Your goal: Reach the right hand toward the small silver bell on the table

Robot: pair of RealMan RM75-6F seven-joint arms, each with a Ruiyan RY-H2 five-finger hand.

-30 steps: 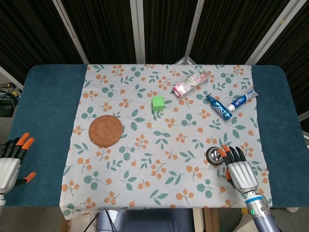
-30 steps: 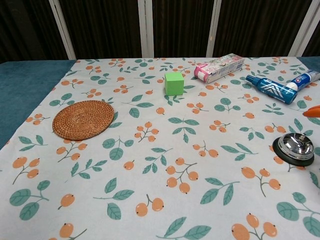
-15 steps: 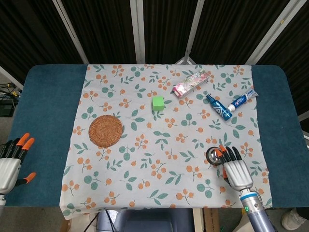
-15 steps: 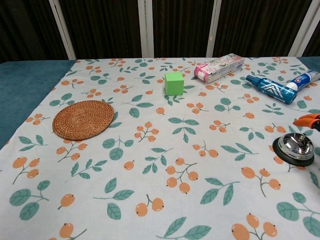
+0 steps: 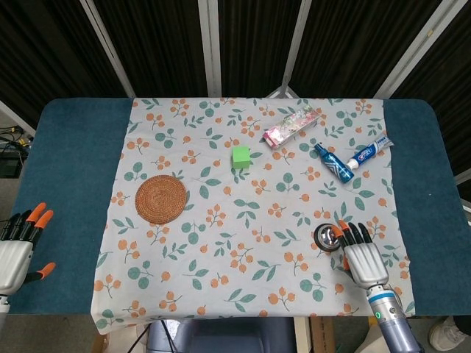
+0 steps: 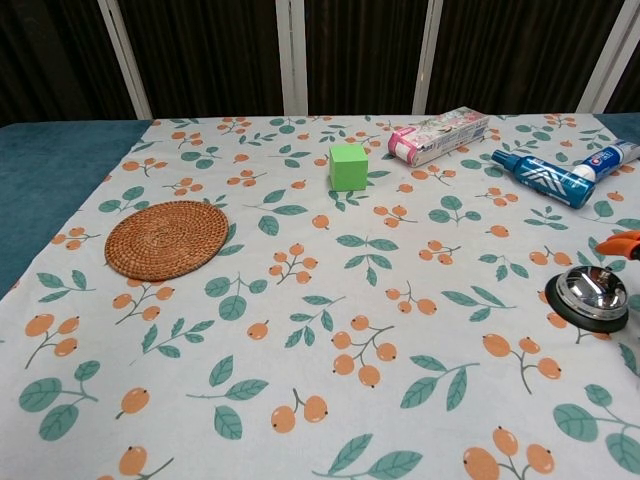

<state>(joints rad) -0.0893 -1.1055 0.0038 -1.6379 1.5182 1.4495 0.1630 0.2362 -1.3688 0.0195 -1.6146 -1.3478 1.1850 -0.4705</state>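
The small silver bell [image 5: 325, 236] on its black base sits on the floral cloth at the near right; the chest view shows its shiny dome [image 6: 590, 294] at the right edge. My right hand [image 5: 362, 257] lies flat just to the bell's right and nearer me, fingers spread and holding nothing, an orange fingertip over the bell's right edge; I cannot tell whether it touches the bell. In the chest view only an orange fingertip [image 6: 622, 240] pokes in behind the bell. My left hand [image 5: 16, 254] hovers open over the blue table edge at the far left.
A woven round coaster [image 5: 160, 198] lies at mid-left and a green cube [image 5: 241, 156] near the centre. At the back right are a pink floral box [image 5: 290, 127], a blue bottle [image 5: 333, 162] and a toothpaste tube [image 5: 369, 152]. The blue table [image 5: 66, 176] borders the cloth.
My right hand came down a little toward the bell, then edged back right; its fingertips stay at the bell. The left hand is unchanged.
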